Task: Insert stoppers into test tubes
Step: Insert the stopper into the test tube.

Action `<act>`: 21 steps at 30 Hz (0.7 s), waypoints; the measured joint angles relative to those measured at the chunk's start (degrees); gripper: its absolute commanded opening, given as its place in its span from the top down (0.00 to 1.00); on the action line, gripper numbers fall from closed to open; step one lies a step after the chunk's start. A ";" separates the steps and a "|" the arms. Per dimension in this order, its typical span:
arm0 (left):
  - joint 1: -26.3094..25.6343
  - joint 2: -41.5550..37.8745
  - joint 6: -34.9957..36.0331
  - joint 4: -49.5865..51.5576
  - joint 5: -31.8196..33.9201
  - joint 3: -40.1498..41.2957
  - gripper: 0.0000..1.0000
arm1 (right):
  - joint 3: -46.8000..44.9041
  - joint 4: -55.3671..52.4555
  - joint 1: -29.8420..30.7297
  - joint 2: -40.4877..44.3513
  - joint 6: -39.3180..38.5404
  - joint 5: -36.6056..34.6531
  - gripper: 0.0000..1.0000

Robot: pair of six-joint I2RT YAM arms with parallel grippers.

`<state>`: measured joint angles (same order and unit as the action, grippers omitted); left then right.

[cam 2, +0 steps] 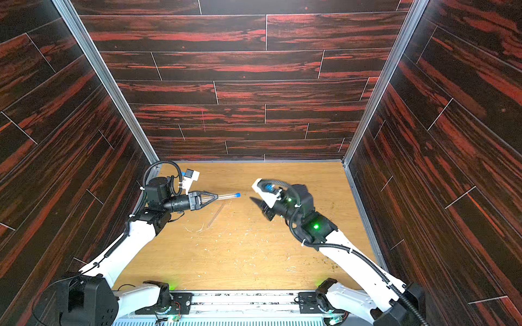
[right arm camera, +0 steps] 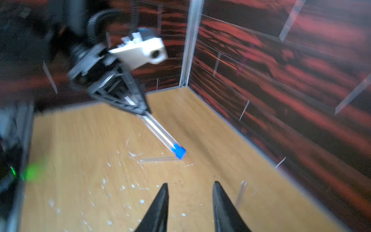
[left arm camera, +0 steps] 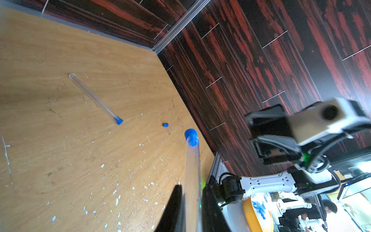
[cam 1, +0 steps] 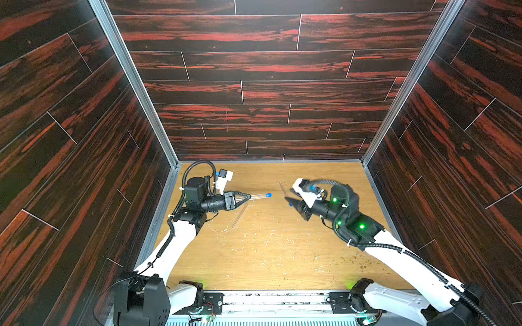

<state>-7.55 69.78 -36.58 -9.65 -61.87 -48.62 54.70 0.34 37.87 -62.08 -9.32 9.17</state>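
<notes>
Slim clear test tube (cam 1: 258, 196), bright blue stopper (cam 1: 268, 194) plugged in its far end, clamped between left fingers (cam 1: 248, 196), right fingers (cam 1: 292, 203) spread, empty, near the stopper but apart

Here's the first test tube (cam 1: 258, 196), slim and clear, jutting straight out of the left gripper (cam 1: 248, 195), pinched at its tips, with a blue stopper (cam 1: 268, 195) seated in the far end. The second test tube (cam 1: 240, 216) lies flat just beside that gripper, showing no blue. The third test tube (left arm camera: 94, 98) lies beside the right gripper (right arm camera: 189, 183), plugged by another stopper (left arm camera: 119, 120). A loose stopper (cam 1: 290, 204) sits by that gripper's tips.
</notes>
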 measured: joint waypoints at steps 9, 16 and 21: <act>0.07 -0.52 -5.62 -5.92 -0.02 0.02 0.88 | 2.54 0.00 -3.23 -7.78 19.02 2.16 0.73; 0.07 -0.50 -6.32 -6.69 -0.07 0.02 0.89 | 9.18 -6.25 -3.10 -16.09 28.35 2.14 0.76; 0.07 -0.52 -5.90 -6.54 -0.07 0.02 0.90 | 13.90 -8.92 -2.89 -19.89 33.09 2.43 0.92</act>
<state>-7.49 69.25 -42.48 -16.19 -61.93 -48.60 68.60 -8.58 34.98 -81.97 23.77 11.60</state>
